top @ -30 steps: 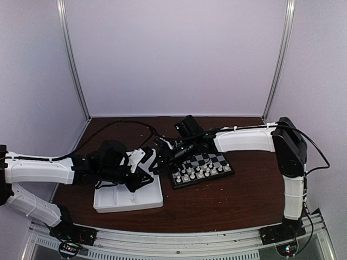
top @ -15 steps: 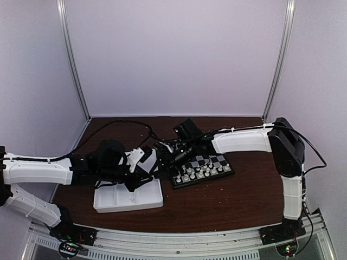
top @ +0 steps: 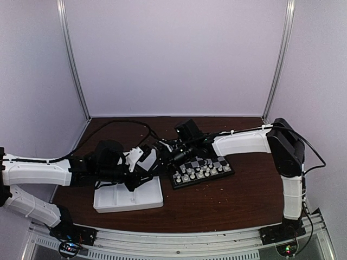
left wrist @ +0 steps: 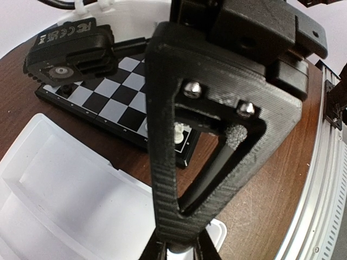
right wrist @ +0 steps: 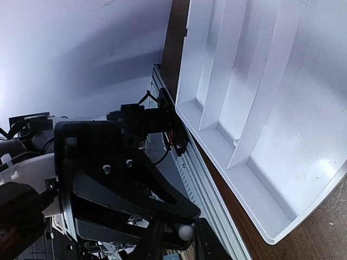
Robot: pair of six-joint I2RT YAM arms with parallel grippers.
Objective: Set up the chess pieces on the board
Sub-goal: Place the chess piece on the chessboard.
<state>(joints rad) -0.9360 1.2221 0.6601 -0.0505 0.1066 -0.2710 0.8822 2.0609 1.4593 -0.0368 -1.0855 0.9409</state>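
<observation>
The board (top: 203, 182) lies right of centre, with white chess pieces (top: 198, 173) in rows along its near side. My right gripper (top: 165, 154) hangs just off the board's left edge. In the right wrist view its fingers (right wrist: 203, 241) pinch the round white head of a chess piece (right wrist: 186, 232). My left gripper (top: 146, 166) hovers over the far right corner of the white tray (top: 127, 201). Its fingers (left wrist: 162, 162) are nearly closed. A bit of white shows at the left gripper (left wrist: 181, 248); I cannot tell whether that is a piece or the tray.
The tray (right wrist: 282, 108) has long compartments, and one tiny white piece (right wrist: 236, 142) lies against a divider. Through the right gripper's finger I see a white piece (left wrist: 178, 133) on the board (left wrist: 116, 95). The right wrist's black housing (left wrist: 70, 51) hangs over the board's far side.
The right gripper has shifted slightly left toward the left gripper and narrowed its jaws round the white piece. The left gripper has barely moved.
</observation>
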